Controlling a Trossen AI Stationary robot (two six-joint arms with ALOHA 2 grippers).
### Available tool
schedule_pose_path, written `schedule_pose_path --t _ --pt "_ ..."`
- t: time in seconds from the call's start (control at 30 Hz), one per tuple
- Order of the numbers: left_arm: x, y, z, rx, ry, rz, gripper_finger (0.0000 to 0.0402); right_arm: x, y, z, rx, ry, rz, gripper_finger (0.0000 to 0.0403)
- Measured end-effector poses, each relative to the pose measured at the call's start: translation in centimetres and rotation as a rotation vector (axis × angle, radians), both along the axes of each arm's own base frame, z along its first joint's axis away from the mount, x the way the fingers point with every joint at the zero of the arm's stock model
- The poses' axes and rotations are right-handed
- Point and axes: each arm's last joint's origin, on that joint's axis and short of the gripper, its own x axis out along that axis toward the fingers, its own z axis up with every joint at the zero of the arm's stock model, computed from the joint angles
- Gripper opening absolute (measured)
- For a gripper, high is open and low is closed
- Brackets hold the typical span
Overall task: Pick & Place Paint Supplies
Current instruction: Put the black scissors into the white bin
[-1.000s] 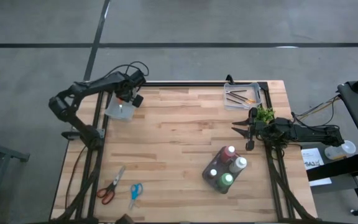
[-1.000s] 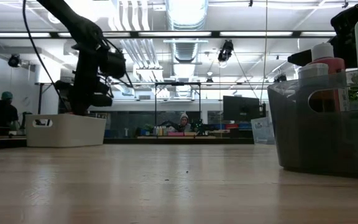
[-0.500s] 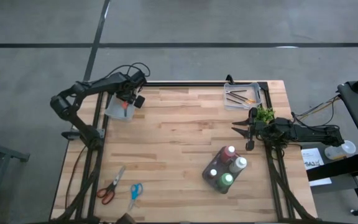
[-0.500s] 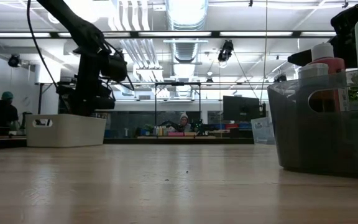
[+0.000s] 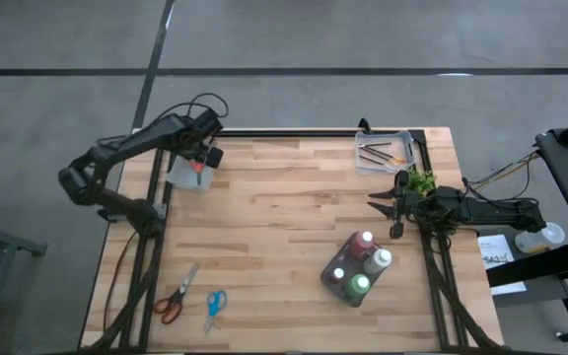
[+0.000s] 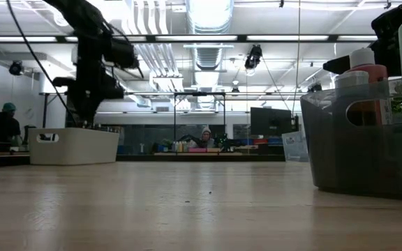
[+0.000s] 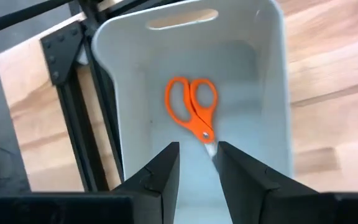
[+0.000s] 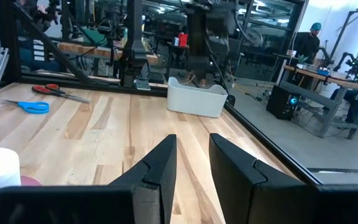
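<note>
Several paint bottles (image 5: 360, 266) with pale caps stand in a dark see-through caddy (image 6: 368, 150) at the near right. Thin dark paintbrushes (image 5: 375, 153) lie in a clear tray (image 5: 405, 144) at the far right. My left gripper (image 7: 197, 163) hangs open above a white bin (image 5: 187, 176) at the far left, fingers pointing down. An orange scissors (image 7: 194, 115) lies flat on the bin's floor, below the fingers and clear of them. My right gripper (image 5: 390, 209) waits open by the right edge, level, pointing toward the table's left.
A small green plant (image 5: 421, 181) stands beside my right arm. A red-handled scissors (image 5: 174, 298) and a blue-handled one (image 5: 213, 306) lie near the front left. The middle of the wooden table (image 5: 284, 212) is bare. People show in the room beyond the table.
My left gripper has risen above the white bin, and its arm has drawn back toward the table's left edge. The orange scissors now shows lying in the bin below it. My right arm has kept still.
</note>
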Motion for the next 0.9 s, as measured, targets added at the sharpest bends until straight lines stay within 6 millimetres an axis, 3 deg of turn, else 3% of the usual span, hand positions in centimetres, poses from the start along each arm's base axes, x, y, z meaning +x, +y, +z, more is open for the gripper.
schedule_pose_path --t 0.2,0.4,0.9 --pt "-0.3 -4.4 3.1 0.057 -0.102 0.009 0.0115 0.0 0.0 0.0 0.000 0.000 0.000 0.0090" --pt "-0.3 -9.5 4.7 0.082 -0.163 0.008 0.0115 0.0 0.0 0.0 0.000 0.000 0.000 0.0090" --pt "1.6 -20.8 3.2 -0.130 -0.185 0.017 0.0115 0.0 0.0 0.0 0.000 0.000 0.000 0.0090"
